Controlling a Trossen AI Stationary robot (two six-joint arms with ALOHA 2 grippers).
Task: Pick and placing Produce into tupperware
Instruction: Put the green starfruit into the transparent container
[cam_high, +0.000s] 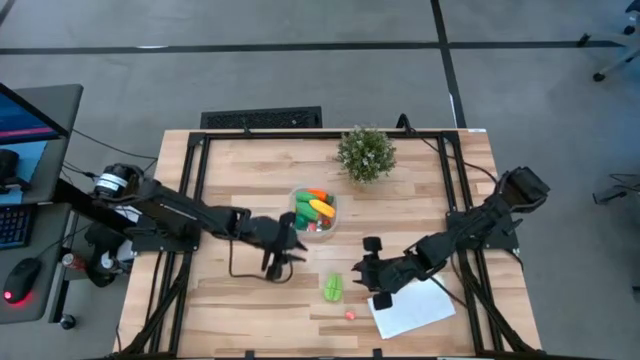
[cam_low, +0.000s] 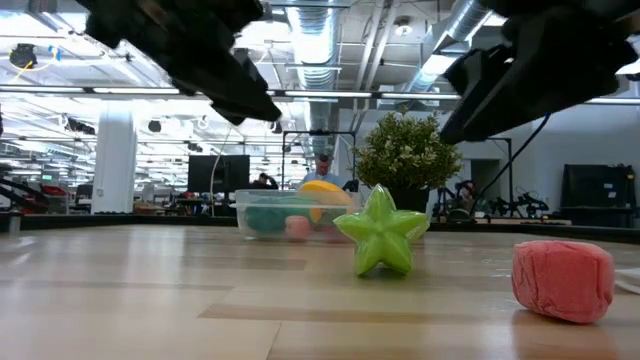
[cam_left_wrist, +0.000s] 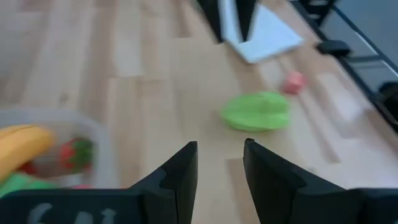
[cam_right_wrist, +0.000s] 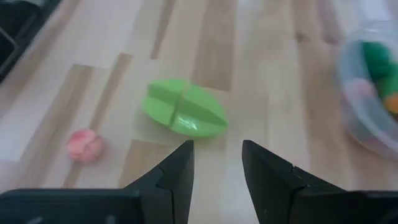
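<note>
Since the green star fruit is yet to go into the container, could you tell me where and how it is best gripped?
Grip the green star fruit across its narrow middle, coming straight down from above. It lies on its side on the bare table, ridges up, so fingers could probably seat in the grooves between ridges. The right gripper is nearest.

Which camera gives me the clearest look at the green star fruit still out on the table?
The right wrist view: the green star fruit fills mid-frame, ridges clear, just beyond the right claw. The low view shows its star end, the left wrist view a blurred side, the high view a small green shape.
</note>
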